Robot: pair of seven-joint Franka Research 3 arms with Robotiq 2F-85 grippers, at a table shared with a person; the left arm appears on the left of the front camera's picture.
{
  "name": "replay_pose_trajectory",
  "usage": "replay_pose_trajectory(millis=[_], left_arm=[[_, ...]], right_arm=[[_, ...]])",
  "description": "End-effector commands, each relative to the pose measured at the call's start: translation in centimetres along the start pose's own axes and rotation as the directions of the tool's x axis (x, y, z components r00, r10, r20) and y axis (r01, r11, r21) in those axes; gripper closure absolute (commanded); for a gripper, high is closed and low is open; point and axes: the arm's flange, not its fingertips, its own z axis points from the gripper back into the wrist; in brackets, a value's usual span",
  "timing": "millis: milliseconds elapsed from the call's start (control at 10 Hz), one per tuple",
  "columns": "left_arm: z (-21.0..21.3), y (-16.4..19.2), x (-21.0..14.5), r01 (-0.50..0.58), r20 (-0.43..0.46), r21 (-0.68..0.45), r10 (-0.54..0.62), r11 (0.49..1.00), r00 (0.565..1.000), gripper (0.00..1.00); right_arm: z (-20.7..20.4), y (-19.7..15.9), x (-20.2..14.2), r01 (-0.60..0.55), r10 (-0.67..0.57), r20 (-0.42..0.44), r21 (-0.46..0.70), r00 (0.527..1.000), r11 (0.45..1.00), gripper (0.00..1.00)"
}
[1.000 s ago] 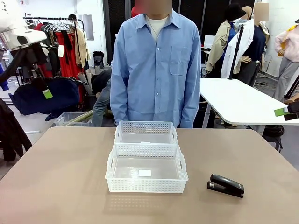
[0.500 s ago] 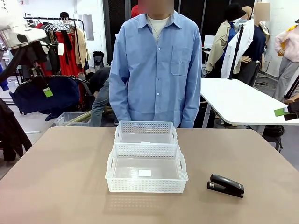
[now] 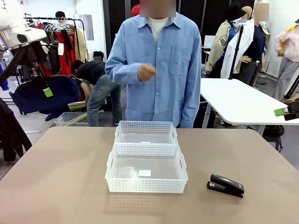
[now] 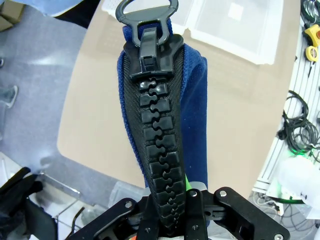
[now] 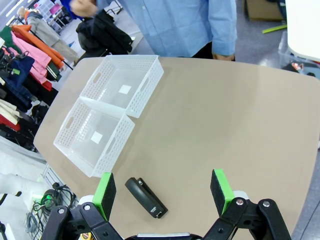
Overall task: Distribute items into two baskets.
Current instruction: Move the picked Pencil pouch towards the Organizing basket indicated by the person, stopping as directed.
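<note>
Brown tabletop [image 3: 56,182], with a person standing at its far side. High at the left, the left gripper [image 4: 172,202] is clamped tight on the middle of the navy pouch's zipper. In the middle sit the wider basket [image 3: 146,186] and, touching behind it, the smaller basket [image 3: 145,127], both empty. The limp pouch, held by the middle, may snag on a rim or slip free. At right, the stapler [image 3: 225,185] lies below the right gripper [image 5: 163,190], whose jaws are wide apart and hold nothing.

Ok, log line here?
left hand: shut on pouch, aloft | right hand: open, empty | stapler: on table | near basket: empty | far basket: empty | person: fist raised
</note>
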Motion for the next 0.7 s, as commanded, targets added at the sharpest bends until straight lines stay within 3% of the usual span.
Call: replay_pose_trajectory(millis=[0,600], left_arm=[[0.31,0.2,-0.05,-0.001,0.0,0.008,0.001,1.0,1.0,1.0],[0.31,0.2,-0.05,-0.001,0.0,0.008,0.001,1.0,1.0,1.0]], right_arm=[[-0.14,-0.1,0.11,-0.003,0.002,0.03,0.021,1.0,1.0,0.0],[-0.14,-0.1,0.11,-0.003,0.002,0.03,0.021,1.0,1.0,0.0]])
